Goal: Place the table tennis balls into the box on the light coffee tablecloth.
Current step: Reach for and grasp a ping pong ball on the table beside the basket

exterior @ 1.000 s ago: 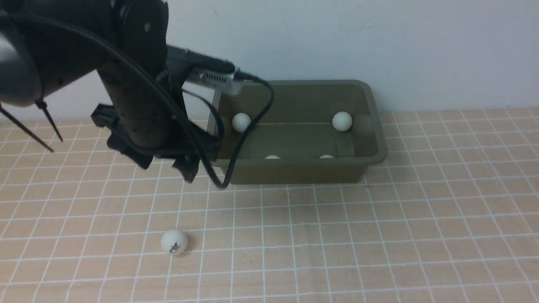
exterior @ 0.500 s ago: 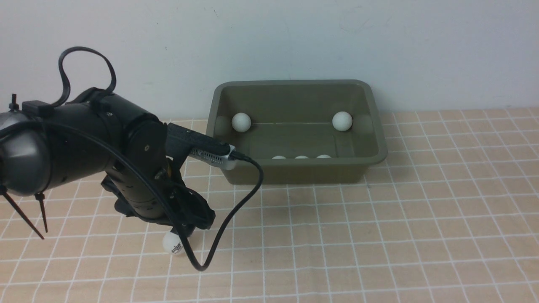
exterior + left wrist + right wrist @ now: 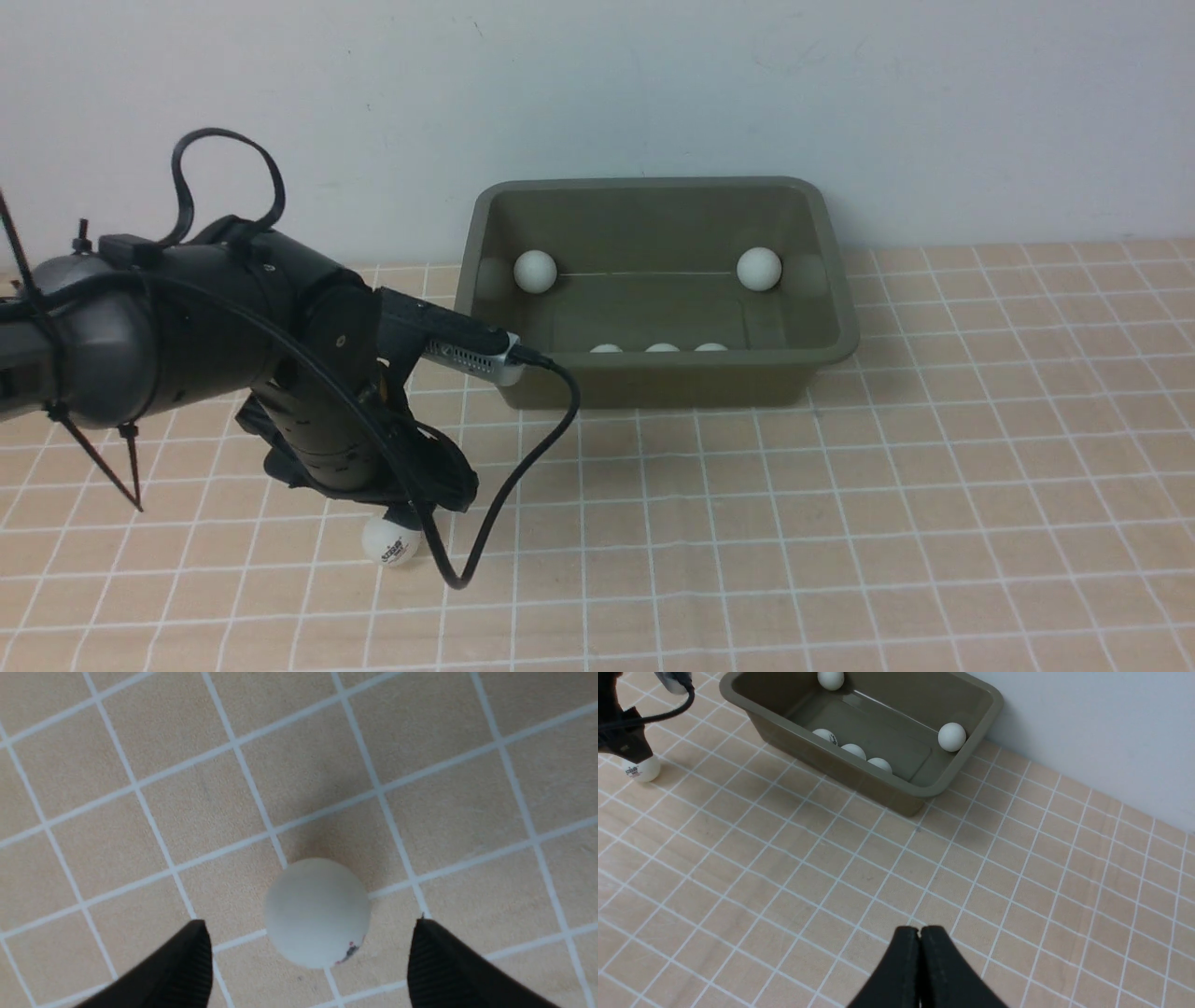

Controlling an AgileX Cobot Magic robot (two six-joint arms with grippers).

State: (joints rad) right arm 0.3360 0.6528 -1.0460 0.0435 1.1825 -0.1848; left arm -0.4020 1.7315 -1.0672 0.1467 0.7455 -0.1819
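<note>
Lying between spread left jaws: ball (image 3: 317,912)

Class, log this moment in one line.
left gripper open over white ball on tan checked cloth; right gripper shut; five balls in olive plastic tub

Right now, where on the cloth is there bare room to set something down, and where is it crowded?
The tablecloth is bare in front of the box and all along its right side, out to the picture's edge. Crowded: the front left, where the open left gripper straddles the loose ball, its cable looping low beside it.
</note>
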